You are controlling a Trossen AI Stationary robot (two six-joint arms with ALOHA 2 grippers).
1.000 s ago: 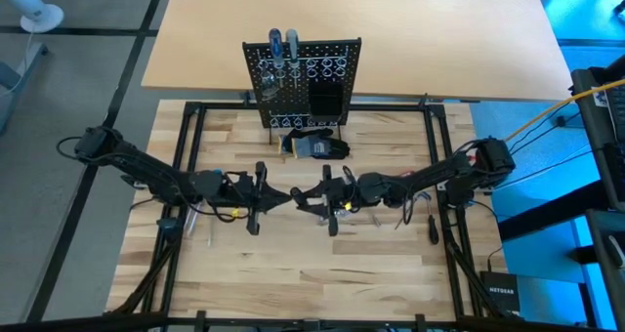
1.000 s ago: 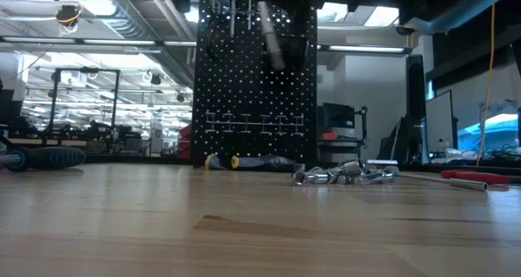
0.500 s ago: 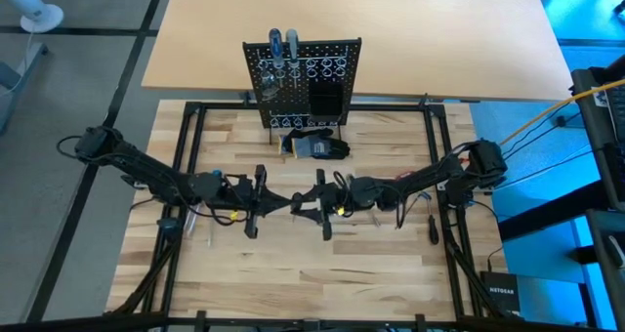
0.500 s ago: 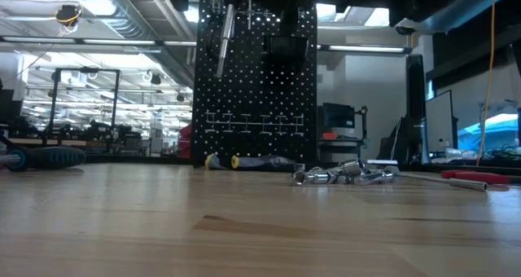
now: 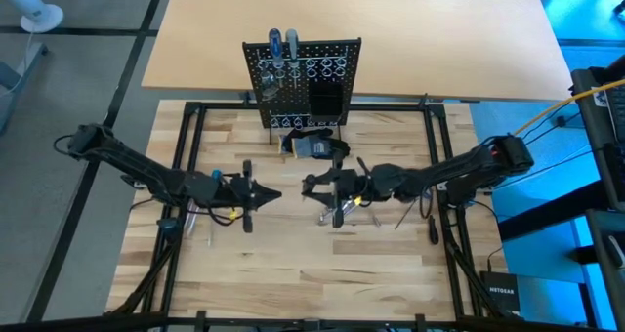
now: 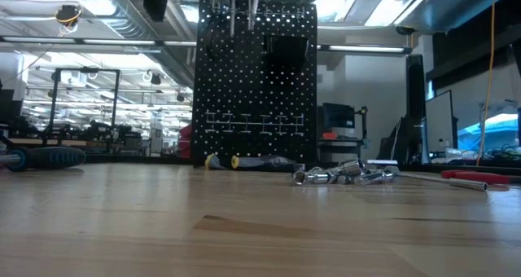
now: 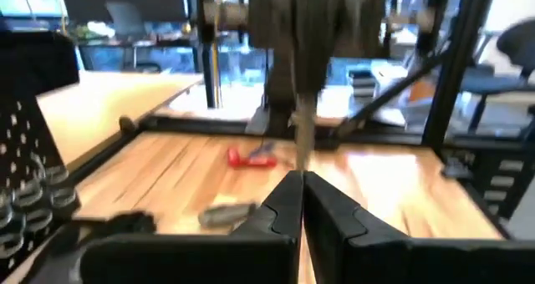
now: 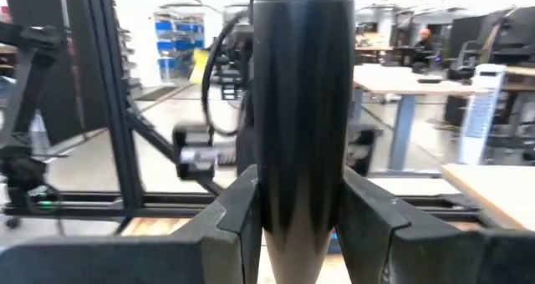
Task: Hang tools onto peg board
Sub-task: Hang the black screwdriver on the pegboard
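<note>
Peg board (image 5: 303,78): upright at the far edge of the wooden surface (image 5: 293,264); two screwdrivers (image 5: 283,45) stand in its top ring holders.

Right gripper (image 5: 314,188): in front of the peg board, above the surface, fingers clamped on a black-handled screwdriver (image 8: 303,109).

Left gripper (image 5: 271,194): in front of the peg board, beside the right gripper, fingers pressed together, holding nothing.

Silver metal pieces (image 6: 346,175): lying loose on the surface before the peg board.

Dark glove bundle (image 5: 314,145): at the peg board's foot.
</note>
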